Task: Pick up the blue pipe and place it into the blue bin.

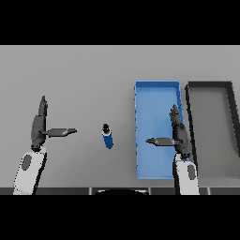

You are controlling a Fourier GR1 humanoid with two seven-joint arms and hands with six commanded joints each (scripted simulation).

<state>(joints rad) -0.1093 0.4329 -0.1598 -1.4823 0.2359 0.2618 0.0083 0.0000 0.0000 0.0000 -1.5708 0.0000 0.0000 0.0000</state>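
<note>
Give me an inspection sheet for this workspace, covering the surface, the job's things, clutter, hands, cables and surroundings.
Surface: grey table, flat and plain.
Job's things: blue pipe stands on the table between the two hands, apart from both and not yet picked up; blue bin lies to its right, nothing seen in the part of its floor that shows.
Clutter: a dark-rimmed grey bin sits beside the blue bin on its right.
Hands: left hand open, fingers straight, thumb pointing toward the pipe, holding nothing; right hand open over the blue bin, holding nothing.
Cables: nothing seen.
Surroundings: a strip of dark floor with pale lines beyond the table's near edge.
</note>
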